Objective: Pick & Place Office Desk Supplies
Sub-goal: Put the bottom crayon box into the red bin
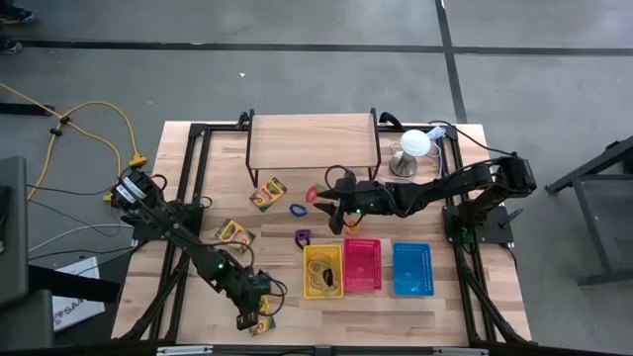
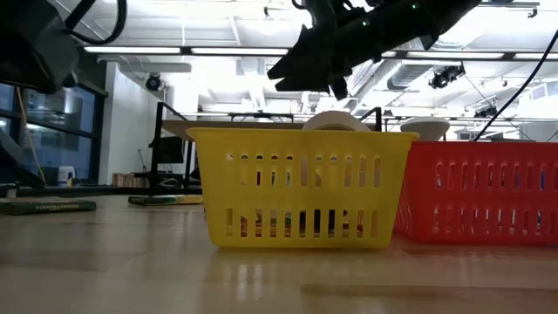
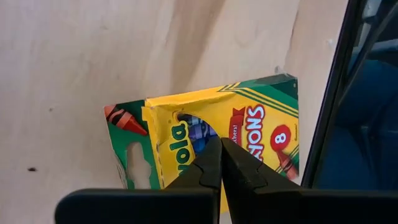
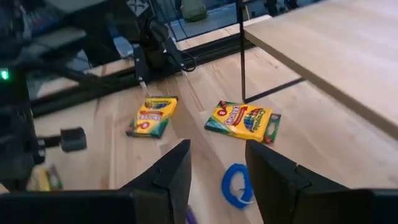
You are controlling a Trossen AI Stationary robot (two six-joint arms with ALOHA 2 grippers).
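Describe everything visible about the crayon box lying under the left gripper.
The flat yellow-and-green cardboard crayon box lies face up on the pale wooden table, near its front edge by the black frame rail. Its front carries red lettering, a figure 8 in a red disc, a small window showing blue crayons, and a green end flap with a crayon picture. The left gripper sits directly over its middle with fingers shut; whether they touch it is unclear.

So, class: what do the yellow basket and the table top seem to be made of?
Yellow basket: probably moulded plastic, judging by its uniform colour, slight sheen and regular slotted walls. Table top: apparently pale wood, with visible plank seams and grain, and a smooth finish.
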